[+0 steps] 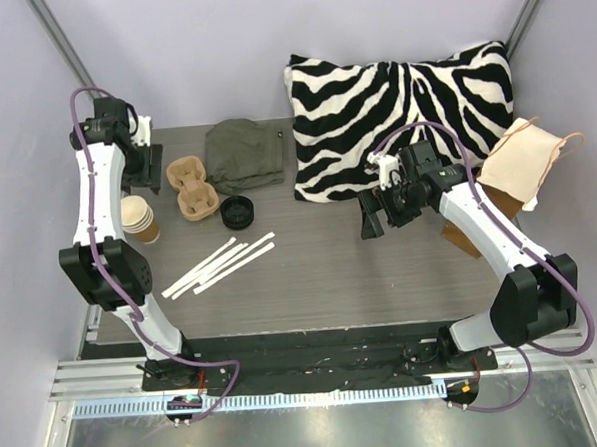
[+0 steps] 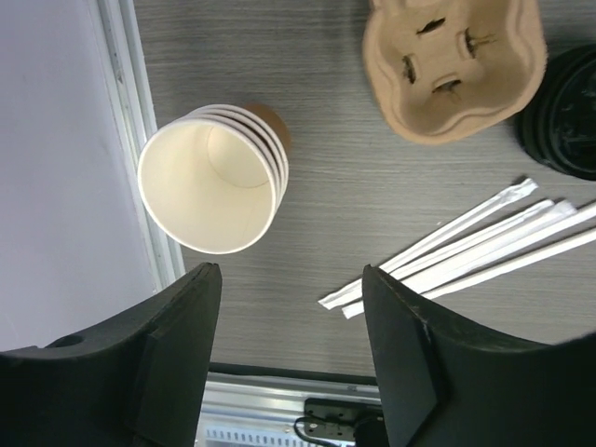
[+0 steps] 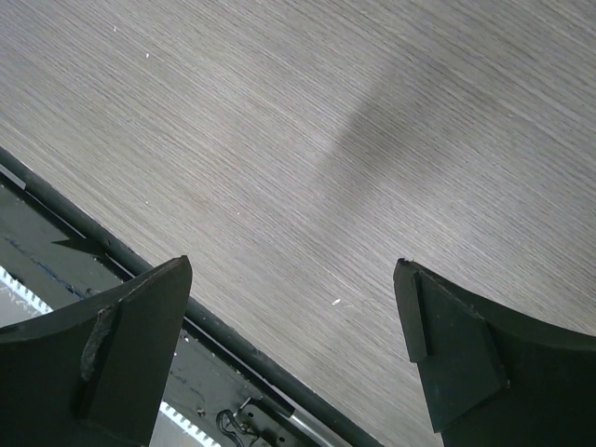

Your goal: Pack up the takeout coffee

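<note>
One takeout coffee cup stack (image 1: 138,218), upright at the left edge of the worktop (image 1: 331,272), near the pulp carrier (image 1: 191,186).
Left jaws apart, empty, close to the stack without touching it; right jaws spread wide over the worktop.

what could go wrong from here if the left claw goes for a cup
1. The paper coffee cups are nested, with several rims showing, so the left claw, open nearby, may well lift more than one.
2. The stack stands close to the pale edge rail of the table; a finger could catch the rail or tip the stack.
</note>
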### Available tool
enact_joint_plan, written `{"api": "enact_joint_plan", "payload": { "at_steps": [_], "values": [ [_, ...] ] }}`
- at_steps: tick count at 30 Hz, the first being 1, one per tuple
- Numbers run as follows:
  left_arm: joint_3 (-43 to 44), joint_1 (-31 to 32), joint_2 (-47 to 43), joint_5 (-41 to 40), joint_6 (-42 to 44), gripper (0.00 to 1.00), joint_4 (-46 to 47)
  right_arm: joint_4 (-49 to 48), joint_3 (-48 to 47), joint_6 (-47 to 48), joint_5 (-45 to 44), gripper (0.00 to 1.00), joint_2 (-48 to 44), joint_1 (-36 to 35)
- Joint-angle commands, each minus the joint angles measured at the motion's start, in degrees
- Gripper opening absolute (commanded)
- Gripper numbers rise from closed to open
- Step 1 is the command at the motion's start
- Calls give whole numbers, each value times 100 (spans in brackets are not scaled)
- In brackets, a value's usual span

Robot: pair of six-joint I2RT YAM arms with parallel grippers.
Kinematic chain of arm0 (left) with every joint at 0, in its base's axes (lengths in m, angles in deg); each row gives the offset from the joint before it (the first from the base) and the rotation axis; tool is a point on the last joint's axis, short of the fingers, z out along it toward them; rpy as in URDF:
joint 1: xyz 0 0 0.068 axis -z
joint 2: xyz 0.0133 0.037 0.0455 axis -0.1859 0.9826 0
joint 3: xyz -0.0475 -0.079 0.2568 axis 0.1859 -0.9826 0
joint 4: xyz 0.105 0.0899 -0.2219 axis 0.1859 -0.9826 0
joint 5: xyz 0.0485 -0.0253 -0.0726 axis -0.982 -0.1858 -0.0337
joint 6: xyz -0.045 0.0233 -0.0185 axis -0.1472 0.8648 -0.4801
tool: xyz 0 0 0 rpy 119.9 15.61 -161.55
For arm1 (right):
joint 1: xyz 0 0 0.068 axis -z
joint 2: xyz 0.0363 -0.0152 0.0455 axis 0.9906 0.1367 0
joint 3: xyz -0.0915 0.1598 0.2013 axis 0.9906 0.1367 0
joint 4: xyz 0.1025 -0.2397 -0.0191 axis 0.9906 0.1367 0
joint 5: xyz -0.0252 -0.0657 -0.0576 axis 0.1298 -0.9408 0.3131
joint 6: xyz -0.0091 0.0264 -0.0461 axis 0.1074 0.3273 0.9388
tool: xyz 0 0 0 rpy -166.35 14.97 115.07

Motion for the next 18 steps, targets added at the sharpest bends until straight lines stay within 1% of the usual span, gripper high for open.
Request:
{"api": "enact_joint_plan", "payload": {
  "at_steps": [1,3,4,11,15,18],
  "values": [
    [-106,-43,-41,-444,144,63,263,190,-371,83,59,100,98,10],
    [-246,-104,-41,-488,127,56,325,268,-432,100,60,100,168,2],
    [-291,-200,-32,-462,135,55,412,295,-476,109,51,100,186,2],
    [-493,-605,161,100,442,51,281,506,-714,153,103,100,414,2],
    [-791,-667,126,250,601,48,351,585,-758,171,60,100,529,11],
    [-1029,-684,108,215,671,48,483,638,-775,188,24,100,617,10]
  ]
}}
